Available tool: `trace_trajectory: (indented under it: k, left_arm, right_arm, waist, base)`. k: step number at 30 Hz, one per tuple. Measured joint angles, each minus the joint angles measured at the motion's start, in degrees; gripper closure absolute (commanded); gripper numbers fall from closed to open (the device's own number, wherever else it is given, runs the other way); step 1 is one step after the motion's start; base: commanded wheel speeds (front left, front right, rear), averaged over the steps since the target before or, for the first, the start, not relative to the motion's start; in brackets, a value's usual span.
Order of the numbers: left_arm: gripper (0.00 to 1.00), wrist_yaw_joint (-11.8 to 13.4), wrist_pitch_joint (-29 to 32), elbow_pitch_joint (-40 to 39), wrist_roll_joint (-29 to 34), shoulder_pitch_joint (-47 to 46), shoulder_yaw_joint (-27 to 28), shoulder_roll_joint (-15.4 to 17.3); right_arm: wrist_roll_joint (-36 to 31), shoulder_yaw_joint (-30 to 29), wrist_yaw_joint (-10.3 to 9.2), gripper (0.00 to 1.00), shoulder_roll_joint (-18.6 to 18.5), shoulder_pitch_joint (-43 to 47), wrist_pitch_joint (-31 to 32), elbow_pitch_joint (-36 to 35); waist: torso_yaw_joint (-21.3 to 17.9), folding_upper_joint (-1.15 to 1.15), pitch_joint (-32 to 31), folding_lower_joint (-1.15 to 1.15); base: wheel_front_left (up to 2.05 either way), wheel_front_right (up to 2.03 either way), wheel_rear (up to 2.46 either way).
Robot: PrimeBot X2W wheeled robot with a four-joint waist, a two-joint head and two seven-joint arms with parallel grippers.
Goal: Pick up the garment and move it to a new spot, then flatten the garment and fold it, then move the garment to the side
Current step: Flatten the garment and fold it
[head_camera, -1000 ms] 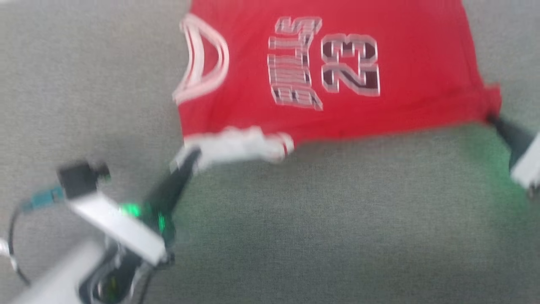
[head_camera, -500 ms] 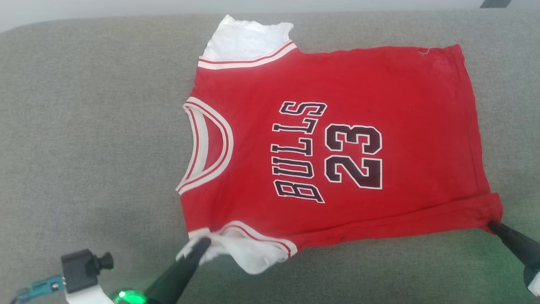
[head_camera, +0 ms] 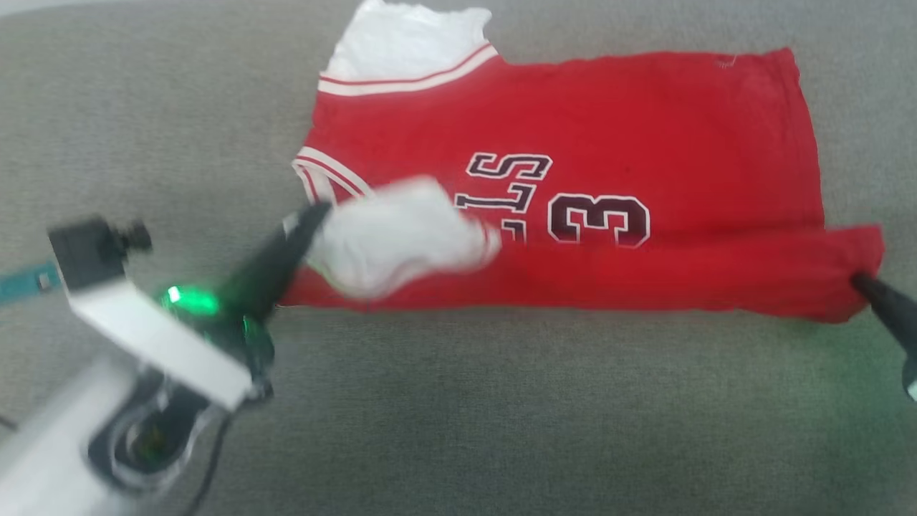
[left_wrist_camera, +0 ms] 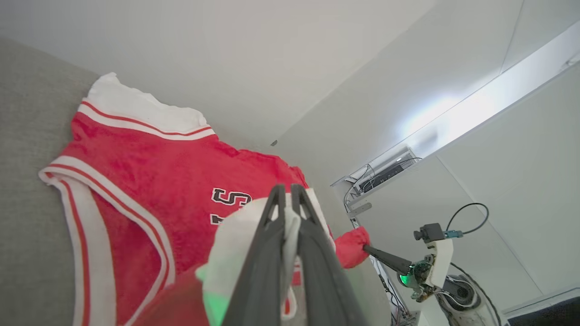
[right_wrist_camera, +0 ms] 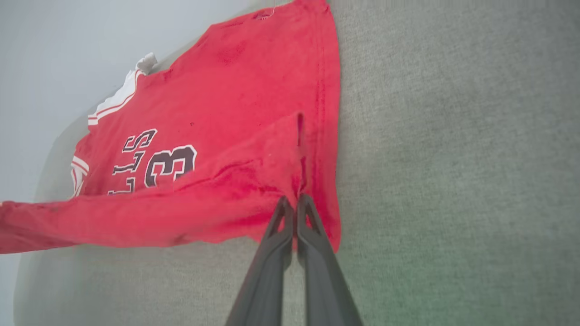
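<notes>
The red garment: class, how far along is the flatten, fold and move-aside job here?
Done: the garment lies spread on the grey surface. In hand: the left gripper and right gripper, jaws shut on its near sleeve and hem corner, hold the near edge lifted over the print. Left: finishing the fold, releasing, moving it aside.

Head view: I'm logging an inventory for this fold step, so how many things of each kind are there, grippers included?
Garments: 1, the red garment
Grippers: 2, the left gripper and the right gripper, each pinching the garment
Surfaces: 1, the grey fabric surface under it
Total: 4
</notes>
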Motion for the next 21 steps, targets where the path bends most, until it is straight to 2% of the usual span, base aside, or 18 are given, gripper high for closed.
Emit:
trace_trajectory:
  k: [5,11,21]
  left_arm:
    - [1.0,0.0,1.74,11.05,-0.41,-9.1,0.46,-2.55]
    - [1.0,0.0,2.32,19.89,0.18,-13.46,-0.91,-4.12]
    - [1.0,-0.03,0.31,27.81,3.79,-17.5,-6.44,-5.0]
  right_arm:
    - [-1.57,2.21,0.0,1.0,1.04,-5.92,-1.79,3.76]
    - [-3.18,5.88,0.0,1.0,1.21,-10.58,-4.81,7.58]
    - [-5.01,10.7,0.01,1.0,-0.97,-13.55,-10.44,11.49]
  waist:
    - [-1.26,0.0,3.12,0.0]
    - [-2.49,0.0,6.56,0.0]
    - [-3.16,0.0,9.39,0.0]
  base:
    - [0.0,0.0,0.0]
    - [0.0,0.0,0.0]
    - [0.0,0.0,0.0]
